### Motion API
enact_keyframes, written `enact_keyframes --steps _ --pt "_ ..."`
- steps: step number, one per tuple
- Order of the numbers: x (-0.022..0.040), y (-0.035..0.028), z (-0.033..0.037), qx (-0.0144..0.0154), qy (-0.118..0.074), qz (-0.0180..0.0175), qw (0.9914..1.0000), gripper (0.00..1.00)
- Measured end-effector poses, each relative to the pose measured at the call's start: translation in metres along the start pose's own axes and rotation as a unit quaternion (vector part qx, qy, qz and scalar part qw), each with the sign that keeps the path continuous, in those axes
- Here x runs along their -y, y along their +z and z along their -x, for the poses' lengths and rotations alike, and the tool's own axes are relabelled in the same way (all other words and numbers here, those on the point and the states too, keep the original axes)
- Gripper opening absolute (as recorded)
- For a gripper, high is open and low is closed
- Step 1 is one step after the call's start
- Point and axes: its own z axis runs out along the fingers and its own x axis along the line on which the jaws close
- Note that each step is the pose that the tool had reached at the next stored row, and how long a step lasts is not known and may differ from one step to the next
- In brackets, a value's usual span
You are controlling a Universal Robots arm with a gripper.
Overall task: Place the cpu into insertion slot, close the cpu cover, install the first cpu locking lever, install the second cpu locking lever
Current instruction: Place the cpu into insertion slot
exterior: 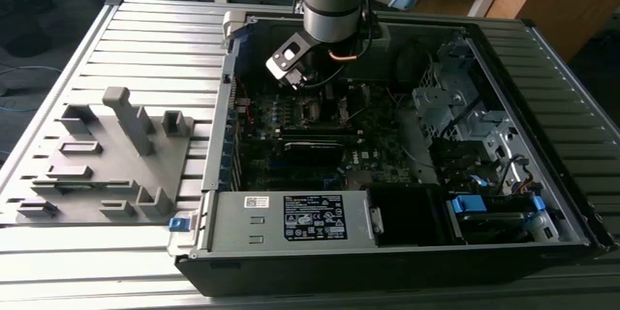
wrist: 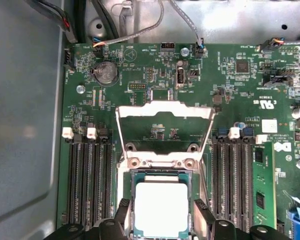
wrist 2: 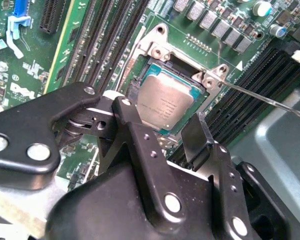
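The arm reaches down into the open computer case [exterior: 542,49] lying on the slatted bench [exterior: 145,41], with a grey plastic fixture [exterior: 107,157] beside the case on the exterior view's left. The gripper [exterior: 302,81] hangs low over the green board. In both wrist views the cpu [wrist: 161,209] [wrist 2: 165,102] lies flat in the slot [wrist: 161,176], silver top up. The gripper [wrist: 162,205] is part open, its black fingers [wrist: 124,210] standing either side of the chip with a gap showing on each side. The cover [wrist: 164,111] is swung up and back on its hinge, away from the chip. In the second wrist view a thin metal lever [wrist 2: 270,101] juts out from the slot's corner. Long black memory slots [wrist: 90,185] flank the slot.
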Motion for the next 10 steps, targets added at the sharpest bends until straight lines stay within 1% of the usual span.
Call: enact_keyframes --steps 10 --pt "0.0000 -0.0004 0.0000 0.0000 0.000 0.0000 1.00000 0.61"
